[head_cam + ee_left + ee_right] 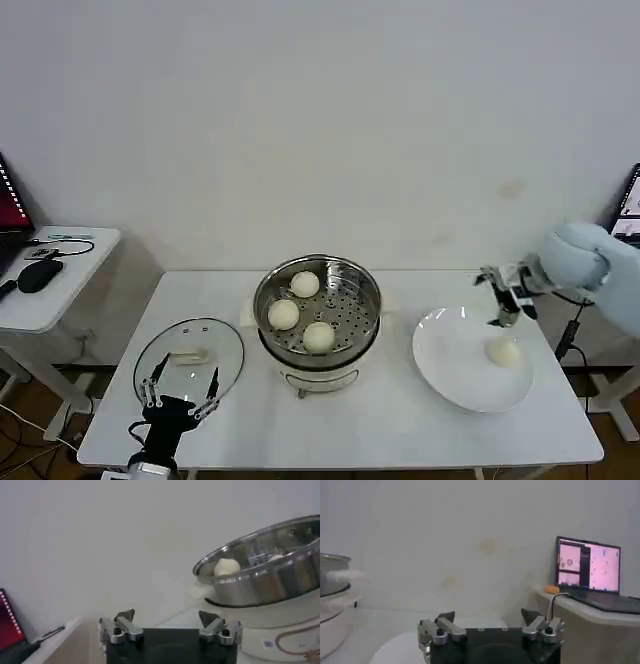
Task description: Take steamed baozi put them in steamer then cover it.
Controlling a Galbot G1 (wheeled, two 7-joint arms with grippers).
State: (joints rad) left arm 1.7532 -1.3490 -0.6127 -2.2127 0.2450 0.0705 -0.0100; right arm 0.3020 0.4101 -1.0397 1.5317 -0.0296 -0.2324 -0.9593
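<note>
Three steamed baozi [300, 312] fill the steamer [317, 306]; left wrist view reveals two, one only partly.

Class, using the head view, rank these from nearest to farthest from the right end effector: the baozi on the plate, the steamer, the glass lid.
From the right end effector:
1. Baozi on the plate, just below it, right side.
2. Steamer, table centre.
3. Glass lid, far left, by the left end effector.

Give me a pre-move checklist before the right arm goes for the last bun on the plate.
1. Right pincer open, empty: ok.
2. Right pincer over the plate, above the last baozi: ok.
3. Three baozi already in the steamer: ok.
4. Free tray spot for the fourth: ok.
5. Glass lid off, flat on the table: ok.
6. Left pincer open at the lid's near edge, away from the steamer: ok.
</note>
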